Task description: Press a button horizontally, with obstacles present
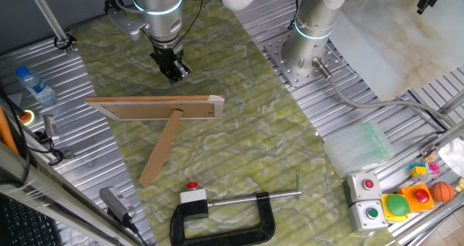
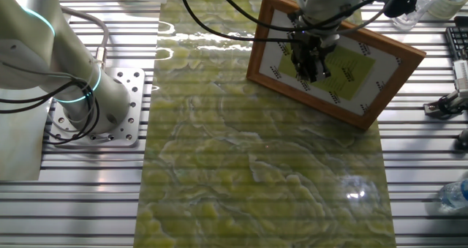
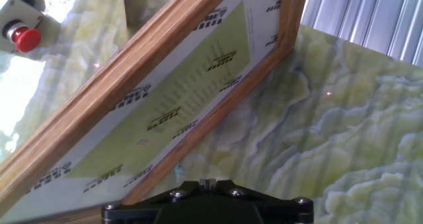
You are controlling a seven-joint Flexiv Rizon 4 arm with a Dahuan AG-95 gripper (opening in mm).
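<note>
One fixed view: gripper (image 1: 174, 70) hangs above the green mat, just behind the upright framed board (image 1: 161, 108) propped by a wooden strip (image 1: 161, 156). Red button (image 1: 192, 186) on its white box sits beyond, at the C-clamp (image 1: 225, 218).
Other fixed view: gripper over the frame; jaw state can't tell.
Hand view: frame on the left, button top-left.

We see a robot arm of smooth silver-grey cylindrical segments (image 1: 161, 1), each joint ringed by a thin glowing cyan band, with loops of black cable (image 2: 219, 17) running down to the small black two-finger gripper (image 1: 174, 73). A second silver column of the same make (image 1: 317, 17) rises from a perforated grey metal base plate (image 1: 290, 64) studded with screw holes. In the hand view only the black gripper body (image 3: 208, 201) appears, with round silver screw heads along its top edge.
</note>
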